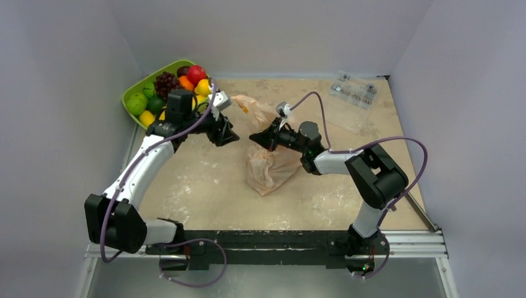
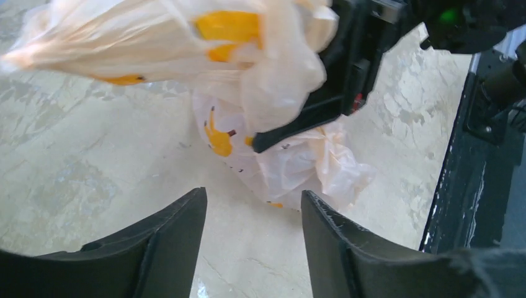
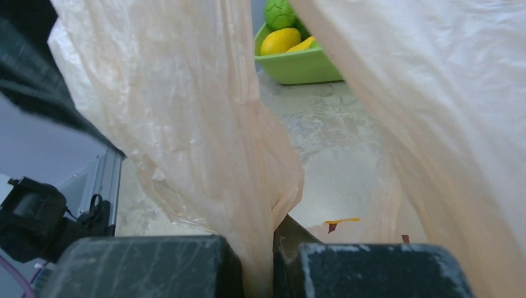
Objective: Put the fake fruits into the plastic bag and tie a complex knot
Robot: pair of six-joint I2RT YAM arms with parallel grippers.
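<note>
Clamping the right pincer [image 3: 260,251] on the bag [image 1: 270,169], holding the left pincer [image 2: 253,200] apart and empty, over a mottled beige worktop [image 1: 205,183] walled by plain grey panels [image 1: 56,93].

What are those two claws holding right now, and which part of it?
The right gripper pinches a fold of film near the top of the bag. The left gripper is open, with nothing between its fingers.

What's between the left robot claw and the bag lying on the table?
Only bare table. The left wrist view shows the open left gripper facing the plastic bag, with nothing lying between them.
</note>
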